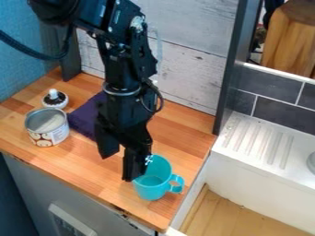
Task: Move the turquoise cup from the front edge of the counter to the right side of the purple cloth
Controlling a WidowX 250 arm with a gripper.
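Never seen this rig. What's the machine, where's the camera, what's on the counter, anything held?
The machine is a black robot arm that comes in from the top edge. It ends in a two-finger gripper, which hangs over a wooden counter.

There is one picture, from a fixed camera looking down at a slant.

On the counter are a turquoise cup with a handle, a dark purple cloth partly behind the arm, a can with a brown pattern, and a small round thing with a white knob. A white ribbed drainer is to the right.

The fingers stand apart, with nothing seen held between them. One overlaps the cup's left side in the picture; I can't tell whether it touches.
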